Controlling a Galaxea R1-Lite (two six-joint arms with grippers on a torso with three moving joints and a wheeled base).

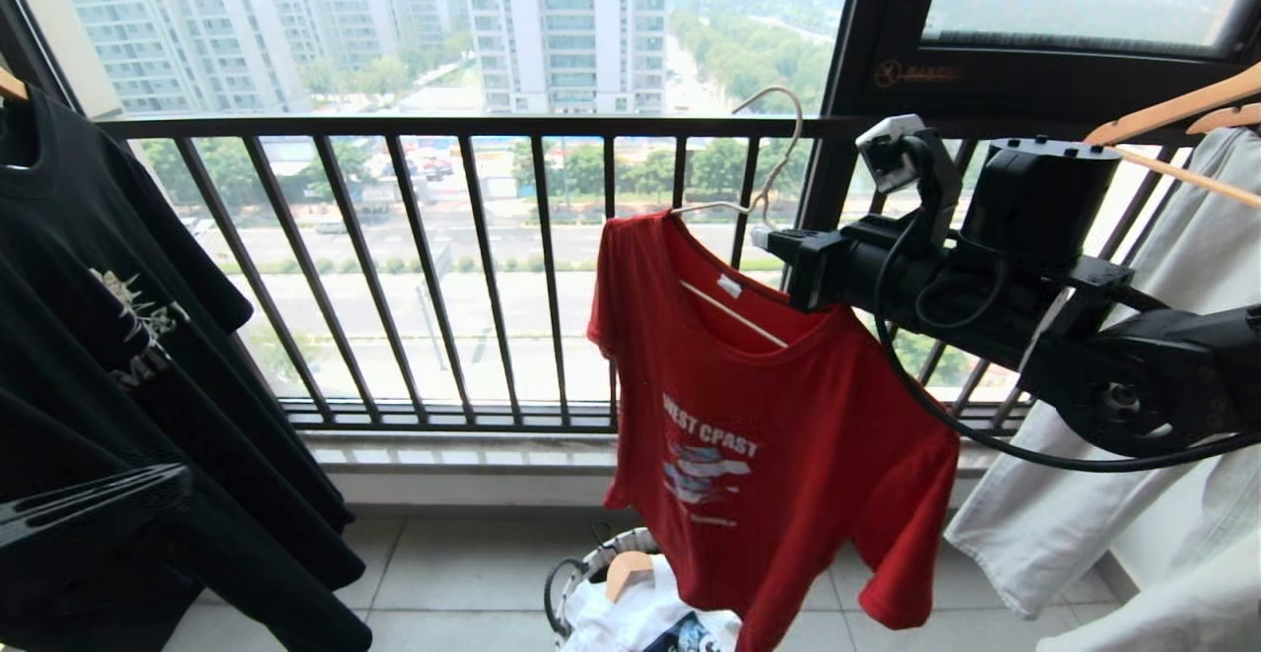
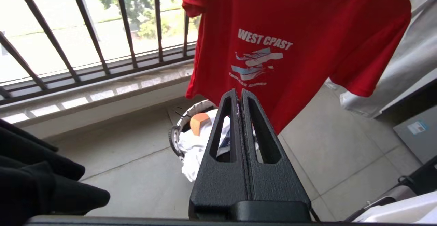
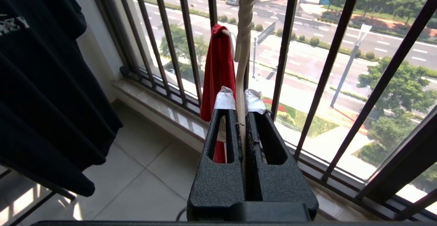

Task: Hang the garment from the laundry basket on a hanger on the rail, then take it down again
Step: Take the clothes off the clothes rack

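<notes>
The garment (image 1: 768,416), a red T-shirt with a white and blue chest print, hangs on the thin off-white hanger (image 1: 739,317) in front of the balcony bars. My right gripper (image 1: 763,233) is shut on the hanger's stem just below the hook. In the right wrist view its taped fingertips (image 3: 225,99) pinch the pale stem (image 3: 244,31), with the garment (image 3: 218,72) behind. My left gripper (image 2: 239,91) is shut and empty, low at the left, pointing toward the shirt's hem (image 2: 273,65). The laundry basket (image 1: 581,573) stands on the floor under the shirt. The rail is out of view.
The basket (image 2: 175,133) holds a white printed garment (image 2: 194,147) and a tan wooden hanger end (image 2: 199,122). A black T-shirt (image 1: 118,337) hangs at the left. Pale clothes on wooden hangers (image 1: 1162,337) hang at the right. The balcony railing (image 1: 443,127) runs behind.
</notes>
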